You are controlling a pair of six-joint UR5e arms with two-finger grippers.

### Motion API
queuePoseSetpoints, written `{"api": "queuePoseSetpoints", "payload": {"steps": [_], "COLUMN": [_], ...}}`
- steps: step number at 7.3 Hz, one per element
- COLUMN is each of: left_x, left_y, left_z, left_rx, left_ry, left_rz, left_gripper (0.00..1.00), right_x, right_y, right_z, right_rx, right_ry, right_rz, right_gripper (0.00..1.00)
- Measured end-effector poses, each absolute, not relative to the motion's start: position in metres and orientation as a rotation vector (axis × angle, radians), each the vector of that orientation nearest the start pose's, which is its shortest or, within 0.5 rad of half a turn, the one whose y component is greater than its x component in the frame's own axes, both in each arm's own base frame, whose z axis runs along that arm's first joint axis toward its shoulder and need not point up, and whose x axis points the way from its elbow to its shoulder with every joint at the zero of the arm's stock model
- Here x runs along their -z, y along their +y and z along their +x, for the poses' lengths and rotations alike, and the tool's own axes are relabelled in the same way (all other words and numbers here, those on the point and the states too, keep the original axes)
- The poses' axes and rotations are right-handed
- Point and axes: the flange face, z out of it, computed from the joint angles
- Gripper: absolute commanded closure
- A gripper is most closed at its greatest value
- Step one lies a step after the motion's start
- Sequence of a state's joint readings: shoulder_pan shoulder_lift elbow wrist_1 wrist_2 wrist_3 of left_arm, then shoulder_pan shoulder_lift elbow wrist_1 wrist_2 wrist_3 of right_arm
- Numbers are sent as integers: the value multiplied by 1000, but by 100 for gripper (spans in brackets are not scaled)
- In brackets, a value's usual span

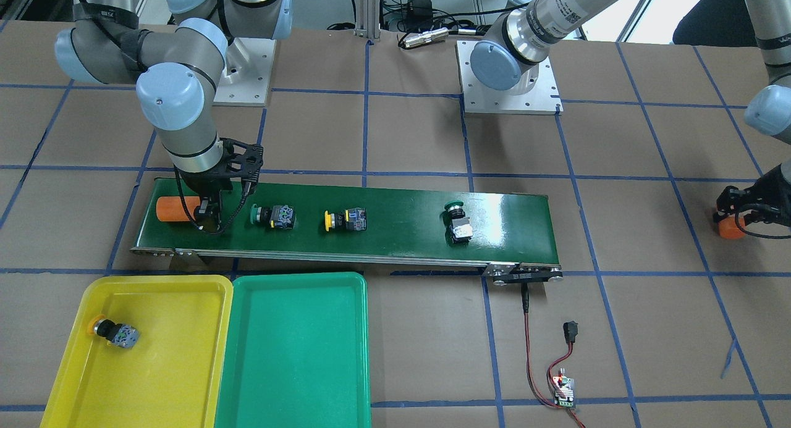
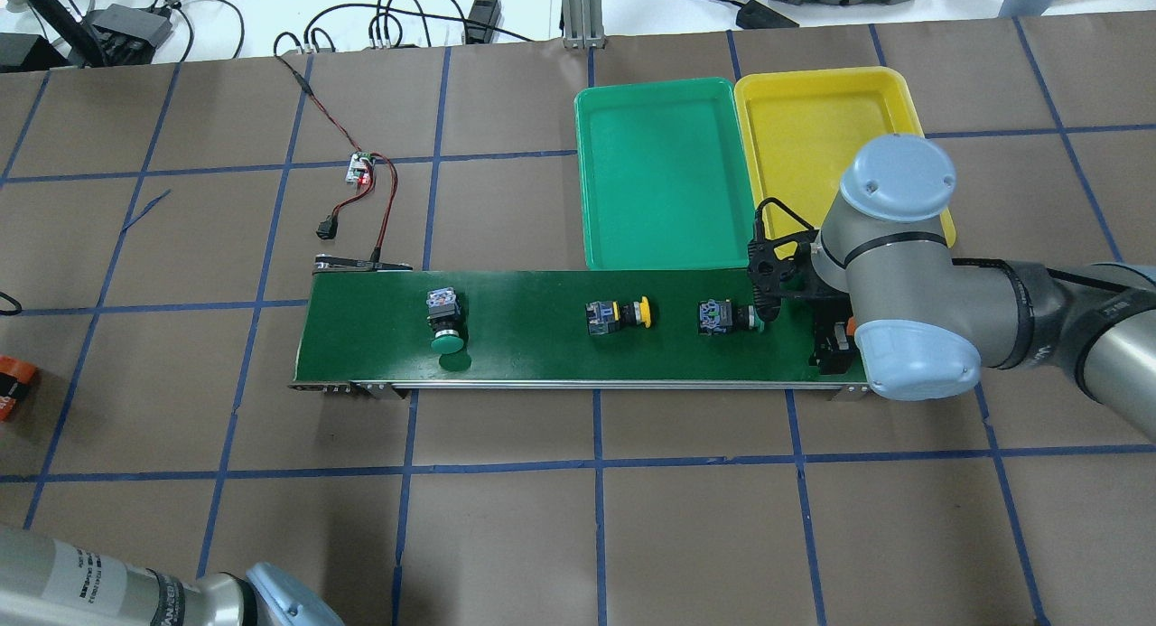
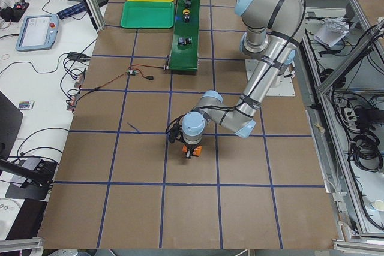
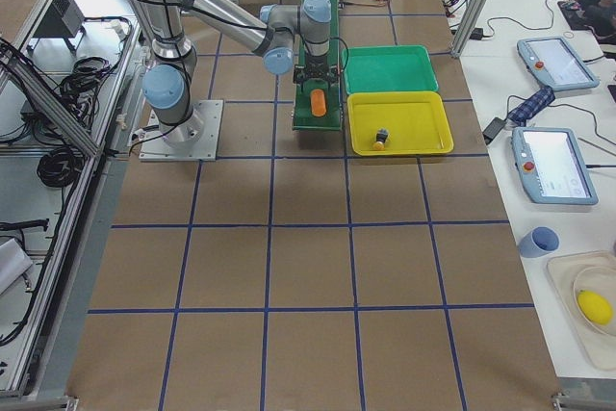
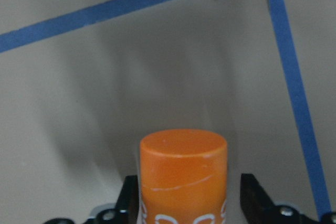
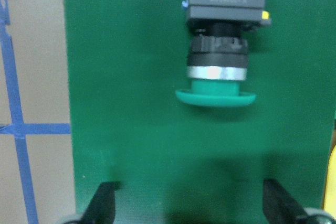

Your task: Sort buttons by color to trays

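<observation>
My right tool (image 6: 189, 205) hangs wide over the belt (image 1: 395, 230) end, lined up behind the nearest green button (image 6: 216, 66), which I judge bound for the green tray (image 1: 290, 354); left tool (image 5: 184, 211) is closing around an orange cylinder (image 5: 184, 171), well apart.

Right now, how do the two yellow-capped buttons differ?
Place: the first yellow button lies in the yellow tray; the second yellow button lies on the conveyor belt. Pose: the first lies skewed to the tray's walls; the second lies lengthwise along the belt. Both rest on their sides.
</observation>
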State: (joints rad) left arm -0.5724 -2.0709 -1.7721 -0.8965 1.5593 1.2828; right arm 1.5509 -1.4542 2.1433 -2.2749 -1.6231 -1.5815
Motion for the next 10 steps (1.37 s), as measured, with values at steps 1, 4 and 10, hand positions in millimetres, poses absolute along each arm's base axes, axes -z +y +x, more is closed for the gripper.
{"api": "queuePoseSetpoints", "payload": {"steps": [1,4,10], "left_x": [-189,-251,-279], "left_y": [-438,-505,-556], "left_z": [427,323,-19], "left_rx": [-18,20,41], "left_ry": [3163,3143,3259], "left_rz": [423,425,161], "left_gripper": [100,100,100], "right_x": [-237,-237,-237], "right_y": [-456,-456,-456], "right_z": [119,119,119], "right_rx": [-43,-43,-45], "right_ry": [2266,2266,2264], "right_rz": [-2244,-2244,-2243], "right_gripper": [0,0,0]}}
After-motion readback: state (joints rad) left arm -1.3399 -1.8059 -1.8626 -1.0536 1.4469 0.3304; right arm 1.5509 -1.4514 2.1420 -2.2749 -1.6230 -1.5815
